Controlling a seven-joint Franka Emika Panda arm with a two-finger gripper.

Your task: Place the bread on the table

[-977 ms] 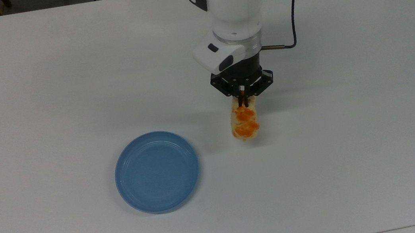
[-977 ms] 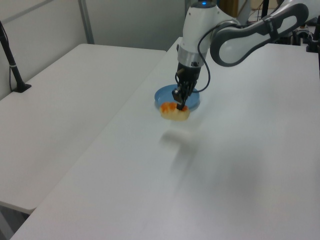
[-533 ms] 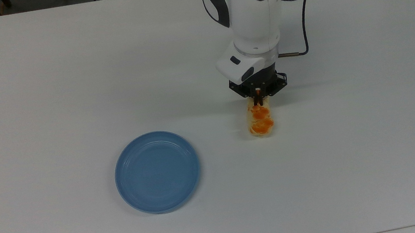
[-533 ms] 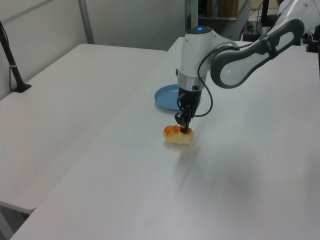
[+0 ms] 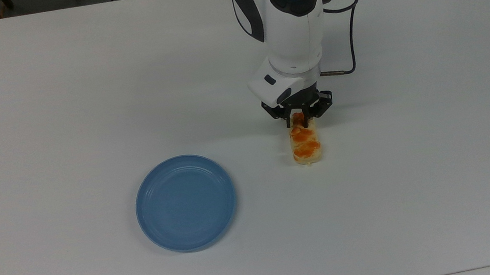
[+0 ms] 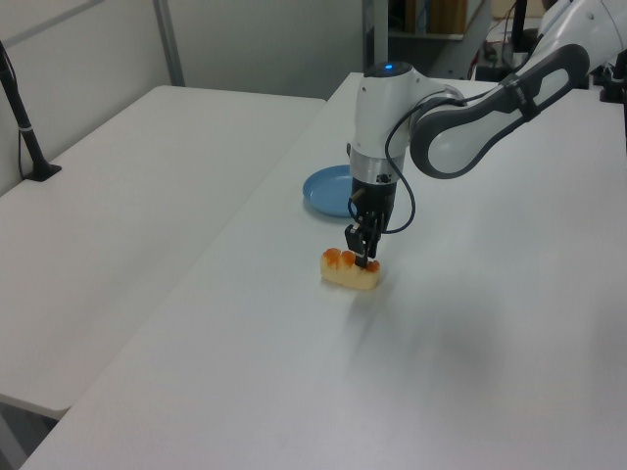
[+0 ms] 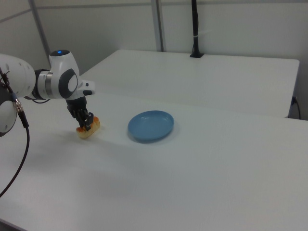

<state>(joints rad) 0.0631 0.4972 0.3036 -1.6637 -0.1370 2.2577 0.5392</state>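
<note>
The bread [image 5: 306, 147], a pale-tan bun with orange glazed patches, lies lengthwise on the white table [image 5: 57, 110], to the top view's right of the blue plate. My gripper [image 5: 300, 123] comes down from above onto the bun's far end, its fingers opening at that end. In the left view the bread [image 6: 349, 270] rests flat on the tabletop with the gripper [image 6: 362, 259] letting go of its right end. The right view has the bread [image 7: 89, 130] under the gripper [image 7: 87, 126], left of the plate.
A round blue plate [image 5: 186, 202] with nothing on it sits on the table to the top view's left of the bread. A black cable [image 5: 351, 33] loops from the arm's wrist. A second white table [image 6: 127, 196] adjoins at the left view's left.
The gripper carried the bread away from the plate, toward the top view's right, and lowered it. The bun went from hanging tilted to lying flat on the table.
</note>
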